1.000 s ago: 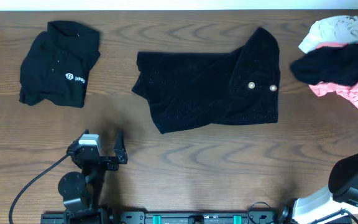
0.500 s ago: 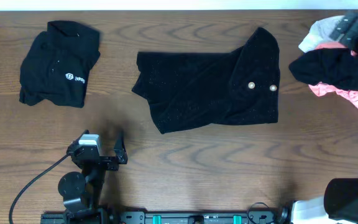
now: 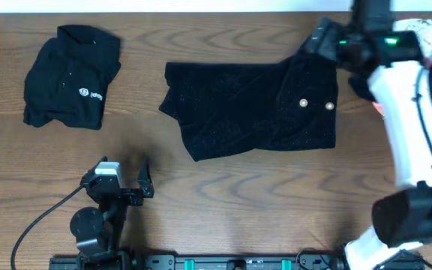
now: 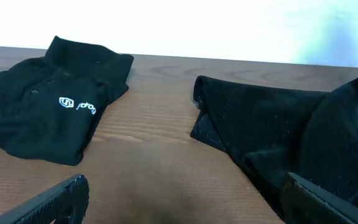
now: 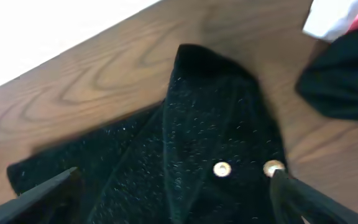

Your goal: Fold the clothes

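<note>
Both jaws spread | right above speckled garment (image 3: 250, 112) | logo garment (image 3: 70, 75) folded

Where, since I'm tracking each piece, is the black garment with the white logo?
Overhead, the logo garment lies far left on the table, apart from the speckled garment to its right.

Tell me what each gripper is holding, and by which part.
Nothing is held. The left gripper and right gripper are both open and empty; the right hovers over the speckled black garment.
</note>
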You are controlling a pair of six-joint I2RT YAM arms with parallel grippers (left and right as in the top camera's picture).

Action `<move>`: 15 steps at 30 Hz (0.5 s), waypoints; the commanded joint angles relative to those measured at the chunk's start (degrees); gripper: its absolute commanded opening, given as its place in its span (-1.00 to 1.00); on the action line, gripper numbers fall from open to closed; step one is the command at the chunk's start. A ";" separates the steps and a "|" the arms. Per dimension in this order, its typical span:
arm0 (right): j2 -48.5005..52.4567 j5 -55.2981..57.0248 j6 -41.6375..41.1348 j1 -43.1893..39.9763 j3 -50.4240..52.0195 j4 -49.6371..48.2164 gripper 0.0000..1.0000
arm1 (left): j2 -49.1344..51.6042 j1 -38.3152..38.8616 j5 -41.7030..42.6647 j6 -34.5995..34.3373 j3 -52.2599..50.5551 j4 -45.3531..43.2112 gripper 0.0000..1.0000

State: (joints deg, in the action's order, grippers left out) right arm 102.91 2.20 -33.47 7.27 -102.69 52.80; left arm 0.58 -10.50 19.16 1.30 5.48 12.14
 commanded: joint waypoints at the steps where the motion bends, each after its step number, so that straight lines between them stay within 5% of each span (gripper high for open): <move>1: 4.04 8.00 -9.73 2.67 -0.26 -0.70 0.79 | -0.35 -0.35 0.28 0.13 -1.40 0.37 0.96; 15: 21.33 8.41 -21.81 4.81 -0.26 -1.68 0.70 | -0.35 -0.35 0.28 0.13 -1.40 0.35 0.96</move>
State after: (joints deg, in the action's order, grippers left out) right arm 122.54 9.89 -52.27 11.75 -102.67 51.77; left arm 0.58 -10.50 19.16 1.30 5.50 12.16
